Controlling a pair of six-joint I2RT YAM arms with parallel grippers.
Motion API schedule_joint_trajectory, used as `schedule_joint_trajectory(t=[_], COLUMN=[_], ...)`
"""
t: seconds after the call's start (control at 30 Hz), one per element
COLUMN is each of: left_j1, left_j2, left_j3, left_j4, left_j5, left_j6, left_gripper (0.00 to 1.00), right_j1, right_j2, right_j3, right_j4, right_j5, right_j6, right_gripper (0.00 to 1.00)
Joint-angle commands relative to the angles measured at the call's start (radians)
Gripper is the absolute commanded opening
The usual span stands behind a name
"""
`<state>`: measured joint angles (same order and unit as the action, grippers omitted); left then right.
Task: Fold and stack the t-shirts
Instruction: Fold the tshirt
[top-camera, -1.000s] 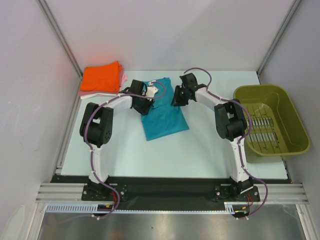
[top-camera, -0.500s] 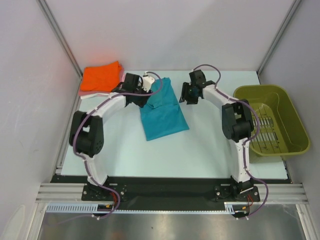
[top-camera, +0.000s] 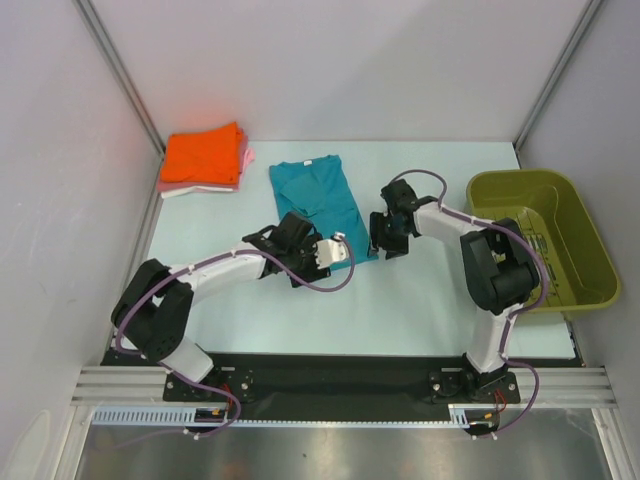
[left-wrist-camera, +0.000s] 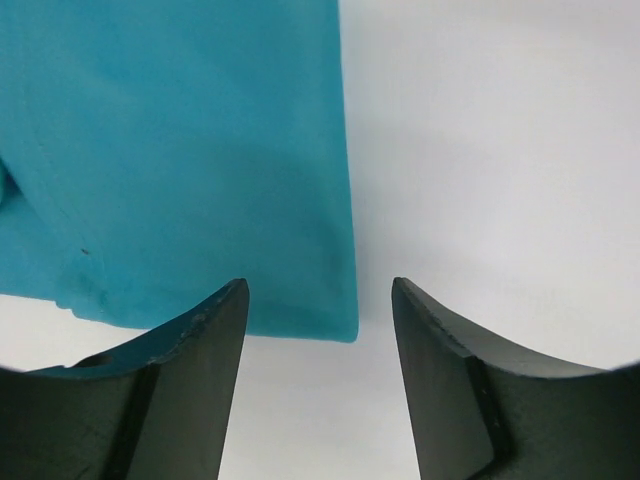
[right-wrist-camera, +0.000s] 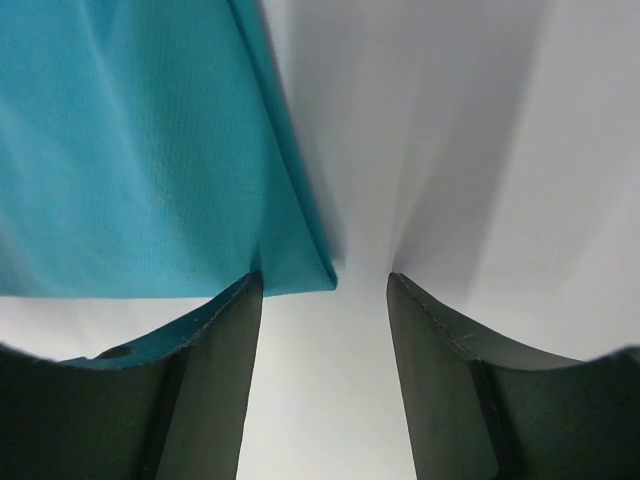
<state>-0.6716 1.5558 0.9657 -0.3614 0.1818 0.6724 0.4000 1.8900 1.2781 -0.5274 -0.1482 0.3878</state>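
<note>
The teal t-shirt (top-camera: 318, 195) lies flat on the table, folded into a long strip with its collar at the far end. My left gripper (top-camera: 300, 260) is open at the shirt's near left end; in the left wrist view (left-wrist-camera: 320, 285) a near corner of the shirt (left-wrist-camera: 180, 150) lies just ahead of the jaws. My right gripper (top-camera: 386, 240) is open at the near right corner; its wrist view (right-wrist-camera: 325, 278) shows that corner (right-wrist-camera: 150, 150) beside its left finger. The orange shirt (top-camera: 204, 154) tops a folded stack over pink (top-camera: 247, 158) and white (top-camera: 176, 189) ones.
An olive-green basket (top-camera: 590, 255) stands at the right edge of the table (top-camera: 430, 300). The folded stack sits in the far left corner against the wall. Both arms reach over the middle of the table.
Both grippers have moved from the teal shirt's middle to its near end. The shirt still lies skewed and flat.
</note>
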Motion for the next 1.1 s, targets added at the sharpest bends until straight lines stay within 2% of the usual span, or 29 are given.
schedule_joint_trajectory(t=[0.0, 0.17, 0.3, 0.47, 0.57, 0.63, 0.73, 0.8, 0.83, 0.87, 0.9, 1.07], left_j1=[-0.025, -0.028, -0.031, -0.033, -0.033, -0.033, -0.033, -0.033, -0.033, -0.031, -0.031, -0.025], left_j2=[0.000, 0.038, 0.053, 0.026, 0.013, 0.026, 0.033, 0.036, 0.042, 0.053, 0.059, 0.021], left_j3=[-0.031, -0.076, -0.088, -0.140, -0.174, -0.174, -0.162, -0.159, -0.156, -0.153, -0.148, -0.098], left_j4=[0.050, 0.102, 0.079, 0.045, 0.090, 0.128, 0.174, 0.190, 0.208, 0.214, 0.216, 0.083], left_j5=[-0.036, -0.081, -0.068, -0.036, -0.083, -0.111, -0.154, -0.179, -0.179, -0.217, -0.243, -0.203], left_j6=[0.058, 0.046, 0.024, 0.070, 0.093, 0.089, 0.066, 0.059, 0.061, 0.062, 0.061, 0.050], left_gripper=[0.66, 0.65, 0.64, 0.65, 0.64, 0.61, 0.51, 0.39, 0.30, 0.06, 0.00, 0.00], right_j1=[0.020, 0.030, 0.030, 0.031, 0.031, 0.030, 0.026, 0.025, 0.025, 0.023, 0.023, 0.036], right_j2=[-0.034, -0.003, 0.003, 0.007, 0.012, 0.021, 0.011, 0.004, -0.002, -0.009, -0.012, -0.071], right_j3=[-0.020, -0.023, -0.036, -0.034, -0.039, -0.045, -0.056, -0.063, -0.065, -0.063, -0.063, -0.068], right_j4=[0.053, 0.073, 0.081, 0.089, 0.098, 0.107, 0.122, 0.121, 0.121, 0.115, 0.110, 0.020], right_j5=[-0.030, -0.031, -0.034, -0.048, -0.056, -0.070, -0.077, -0.071, -0.071, -0.074, -0.082, -0.073], right_j6=[0.020, 0.040, 0.051, 0.057, 0.065, 0.075, 0.091, 0.094, 0.092, 0.091, 0.088, 0.042], right_gripper=[0.59, 0.58, 0.49, 0.47, 0.38, 0.26, 0.10, 0.01, 0.00, 0.00, 0.00, 0.00])
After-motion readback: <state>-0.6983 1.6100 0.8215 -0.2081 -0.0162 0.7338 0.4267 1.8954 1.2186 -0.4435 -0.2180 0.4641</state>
